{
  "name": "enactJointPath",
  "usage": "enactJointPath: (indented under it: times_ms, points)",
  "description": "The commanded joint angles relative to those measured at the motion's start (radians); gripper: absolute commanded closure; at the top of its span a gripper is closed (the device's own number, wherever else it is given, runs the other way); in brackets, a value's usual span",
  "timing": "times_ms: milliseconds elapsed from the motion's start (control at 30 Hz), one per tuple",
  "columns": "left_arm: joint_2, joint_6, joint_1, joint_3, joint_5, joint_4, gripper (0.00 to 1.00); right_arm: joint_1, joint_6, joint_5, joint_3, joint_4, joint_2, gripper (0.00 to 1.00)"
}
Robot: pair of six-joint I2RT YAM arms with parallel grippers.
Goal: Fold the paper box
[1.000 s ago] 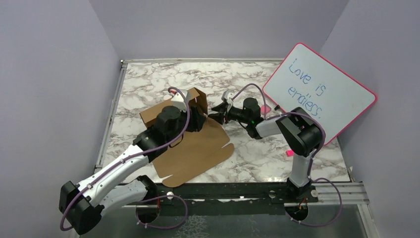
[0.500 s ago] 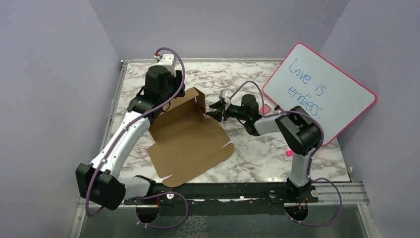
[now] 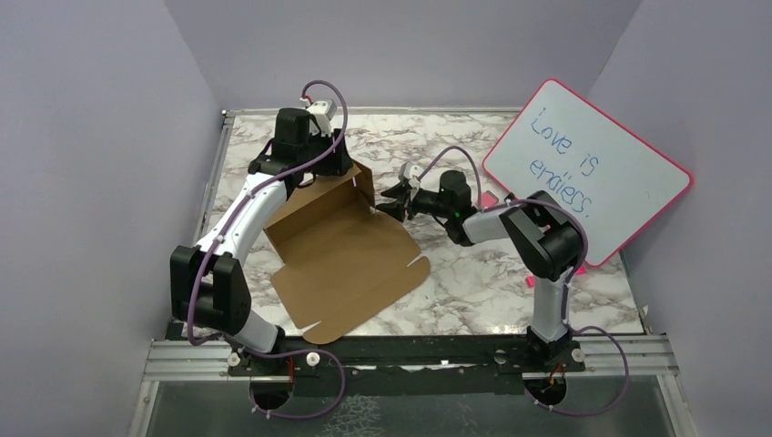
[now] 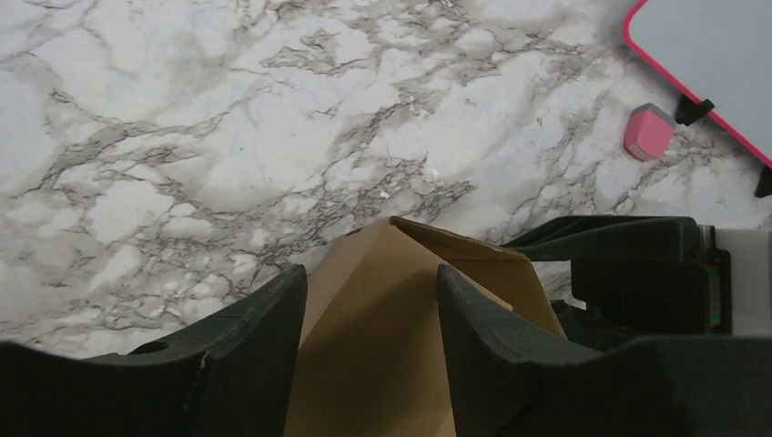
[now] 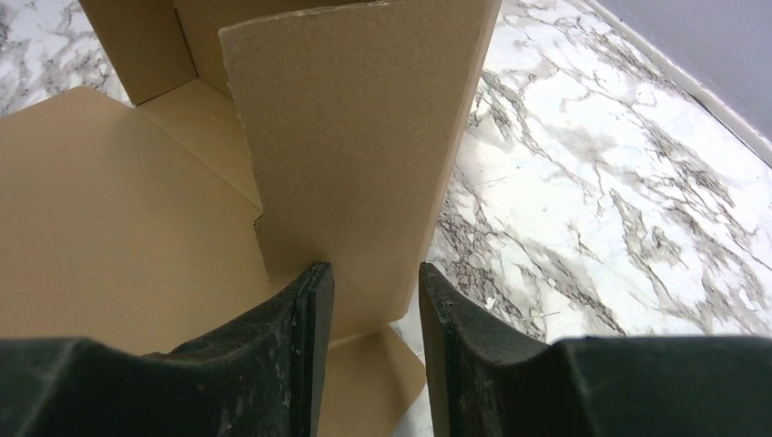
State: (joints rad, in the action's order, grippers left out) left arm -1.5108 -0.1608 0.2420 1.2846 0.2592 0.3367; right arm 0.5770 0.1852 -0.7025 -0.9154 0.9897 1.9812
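The paper box (image 3: 350, 259) is a brown cardboard sheet lying mid-table, with its far wall and right end flap standing up. My left gripper (image 3: 349, 171) reaches over the far right corner. In the left wrist view it (image 4: 369, 278) is open, and a folded cardboard corner (image 4: 382, 319) shows between its fingers. My right gripper (image 3: 388, 202) is at the raised right flap. In the right wrist view it (image 5: 375, 273) is open a little, fingertips against the face of the standing flap (image 5: 355, 137). The flat base (image 5: 109, 246) lies to its left.
A pink-rimmed whiteboard (image 3: 587, 168) leans at the back right; its edge (image 4: 710, 45) shows in the left wrist view. A pink cube (image 4: 648, 132) lies by the board's foot, another pink piece (image 3: 531, 280) near the right arm. Purple walls enclose the marble table (image 3: 473, 282).
My left arm has swung from above the box's near left side out to the far side of the box, uncovering the raised far wall. The right gripper has edged slightly left.
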Motion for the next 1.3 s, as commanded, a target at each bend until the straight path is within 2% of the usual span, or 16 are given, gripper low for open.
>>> enactJointPath:
  times_ms: [0, 167, 467, 867, 1267]
  points:
    - [-0.005, 0.018, -0.007, -0.002, 0.125, -0.022, 0.44, 0.007, 0.019, -0.031, -0.037, -0.004, 0.03, 0.55]
    - [-0.008, 0.021, -0.007, -0.034, 0.145, -0.022, 0.45, 0.008, 0.009, -0.049, -0.05, 0.026, 0.045, 0.55]
    - [-0.04, 0.014, -0.007, -0.053, 0.217, -0.024, 0.53, 0.008, -0.013, -0.057, -0.084, 0.079, 0.068, 0.53]
    - [-0.075, 0.017, -0.007, -0.057, 0.23, -0.018, 0.54, 0.017, -0.042, -0.058, -0.167, 0.149, 0.14, 0.49]
    - [-0.078, -0.007, -0.02, -0.051, 0.273, -0.017, 0.51, 0.05, -0.027, -0.034, -0.191, 0.202, 0.182, 0.54]
